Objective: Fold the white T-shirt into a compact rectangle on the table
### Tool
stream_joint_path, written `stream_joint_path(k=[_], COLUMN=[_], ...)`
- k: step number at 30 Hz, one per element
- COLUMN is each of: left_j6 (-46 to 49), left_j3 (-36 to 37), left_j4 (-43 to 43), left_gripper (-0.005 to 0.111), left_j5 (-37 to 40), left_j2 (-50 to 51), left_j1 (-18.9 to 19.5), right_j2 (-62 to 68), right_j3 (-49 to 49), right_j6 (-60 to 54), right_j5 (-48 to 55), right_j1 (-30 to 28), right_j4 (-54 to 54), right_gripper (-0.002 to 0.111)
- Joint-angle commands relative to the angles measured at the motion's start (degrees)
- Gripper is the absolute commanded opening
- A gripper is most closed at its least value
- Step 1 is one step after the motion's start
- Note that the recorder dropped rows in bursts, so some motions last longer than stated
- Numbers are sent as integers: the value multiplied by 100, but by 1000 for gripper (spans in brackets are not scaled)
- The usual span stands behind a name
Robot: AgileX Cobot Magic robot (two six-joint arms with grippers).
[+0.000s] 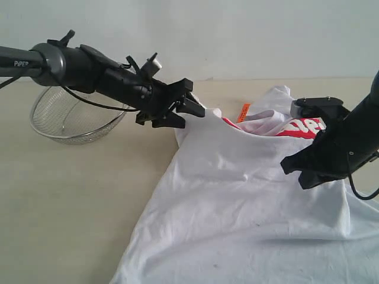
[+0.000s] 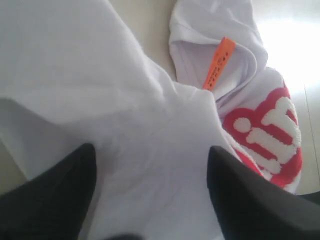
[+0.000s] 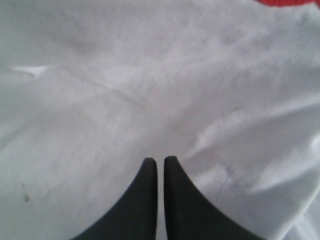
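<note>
Hanging with its jaws wide apart, the left tool (image 2: 150,150) has white cloth of the shirt (image 1: 237,201) spread under and between its two black fingers (image 2: 55,195), and nothing is pinched between them. In the exterior view it sits left of centre in the frame, right at the upper left corner of the shirt's turned-over layer. Whether its tips touch the cloth cannot be told.

The right tool (image 3: 160,160) is closed, its fingers side by side with only a hairline gap and nothing visible in it. The tips point at plain white cloth. In the exterior view it is at the right of the frame, low over the shirt. Contact is unclear.

The shirt lies on the counter (image 1: 77,195), filling the lower right of the exterior frame and running off the bottom and right edges. A plain white layer covers most of it. Beyond that layer's upper edge, red-and-white lettering (image 1: 305,126) shows at the upper right, with an orange tag (image 1: 243,112) at the neck just left of it.

The counter is pale beige and matte, showing across the left of the frame. A wire-mesh basket (image 1: 71,118) stands on it at the upper left, well apart from the shirt. A plain pale wall (image 1: 237,35) rises behind the far edge.
</note>
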Motion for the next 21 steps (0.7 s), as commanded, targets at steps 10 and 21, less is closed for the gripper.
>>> stream_joint_path(k=[10,21], left_j6=[-48,481], left_j3=[-22,-22], left_j4=[-226,-1134], left_gripper=[60,60], left_j5=[-162,-399], left_j2=[169,306], left_j1=[82,-56], right_j2=[-7,-7], right_j3=[-11,-11], right_j6=[-83,-83], right_j5=[5,-171], right_j1=[15,15], right_j4=[-3,-3], right_gripper=[0,0])
